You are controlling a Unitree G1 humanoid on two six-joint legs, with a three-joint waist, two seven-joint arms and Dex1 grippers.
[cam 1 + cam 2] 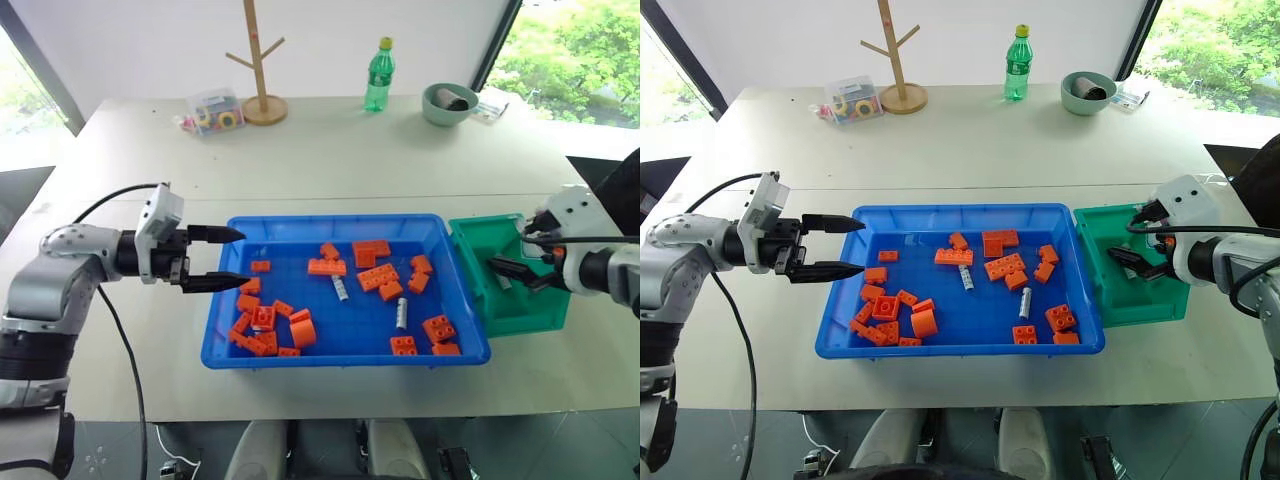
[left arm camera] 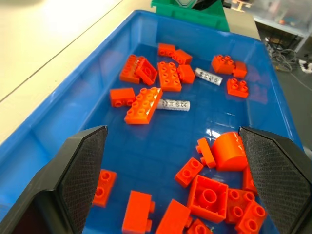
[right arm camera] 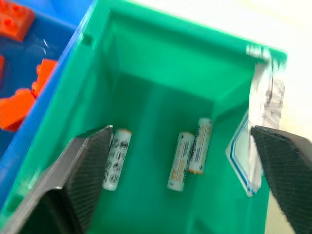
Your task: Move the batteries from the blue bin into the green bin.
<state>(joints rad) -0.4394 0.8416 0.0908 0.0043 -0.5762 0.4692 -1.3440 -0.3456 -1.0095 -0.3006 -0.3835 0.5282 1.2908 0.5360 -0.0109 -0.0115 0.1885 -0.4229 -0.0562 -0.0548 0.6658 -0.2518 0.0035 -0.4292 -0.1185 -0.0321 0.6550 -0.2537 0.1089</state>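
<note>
Left wrist view gives the clearest look at the two batteries (image 2: 174, 105) left in the blue bin (image 1: 225, 345): short silver cylinders lying flat on the glossy floor near the middle, among orange bricks (image 1: 262, 318). One lies just beside a long brick; the other (image 1: 401, 313) lies further right with bare floor around it. They look rigid, smooth and small for their weight, so I judge they will roll or squirt out of a careless pinch. The sensible hold is across the middle of the barrel, fingers square to its length, coming down from above so the bin floor stops it rolling away. The one against the brick leaves less room for a finger on that side.

Three more batteries (image 3: 187, 153) lie on the floor of the green bin (image 1: 470, 240), which sits touching the blue bin's right end on the bench (image 1: 350, 160).

The right end effector (image 1: 522, 270) hangs over the green bin with its fingers spread wide and nothing between them. The left end effector (image 1: 218, 258) hovers level over the blue bin's left rim, fingers also wide apart and empty, pointing right toward the bricks.
</note>
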